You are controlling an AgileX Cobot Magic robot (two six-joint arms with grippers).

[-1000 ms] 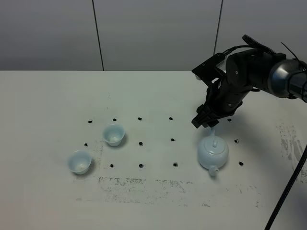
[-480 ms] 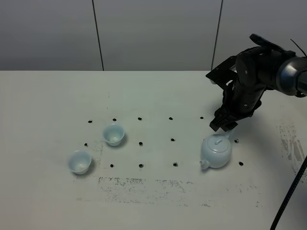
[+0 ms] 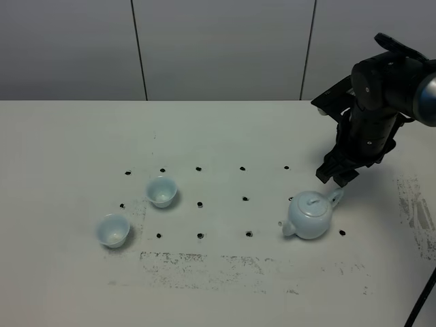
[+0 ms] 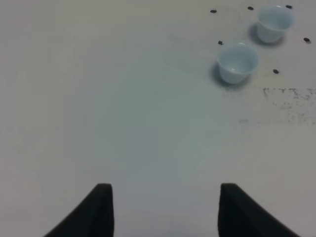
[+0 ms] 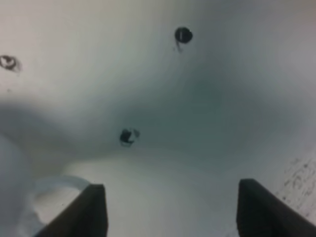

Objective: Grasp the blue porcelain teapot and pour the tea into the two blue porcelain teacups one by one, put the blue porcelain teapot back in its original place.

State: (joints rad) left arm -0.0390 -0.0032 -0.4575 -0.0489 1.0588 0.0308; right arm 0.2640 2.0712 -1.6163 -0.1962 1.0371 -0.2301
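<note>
The blue porcelain teapot [image 3: 310, 216] stands upright right of the table's middle, with its spout to the left and its loop handle [image 3: 335, 197] up at its back right. My right gripper [image 3: 336, 178] hangs open just behind that handle. In the right wrist view the handle [image 5: 54, 183] lies beside one finger [image 5: 94, 210], outside the gap, and nothing is between the jaws. The two blue porcelain teacups [image 3: 161, 191] [image 3: 113, 230] stand apart at the left. My left gripper [image 4: 163, 207] is open over bare table, well short of the cups [image 4: 238, 61] [image 4: 274, 22].
Black dots [image 3: 245, 199] form a grid on the white table [image 3: 225, 136]. A scuffed grey band [image 3: 204, 262] runs along the front, with another patch [image 3: 415, 204] at the right. A grey panelled wall stands behind. A black cable [image 3: 422, 300] hangs at the lower right.
My right arm has drawn back to the right. The teapot has turned: its spout swung from the front to the left, its handle went to the back right, and it shifted slightly right.
</note>
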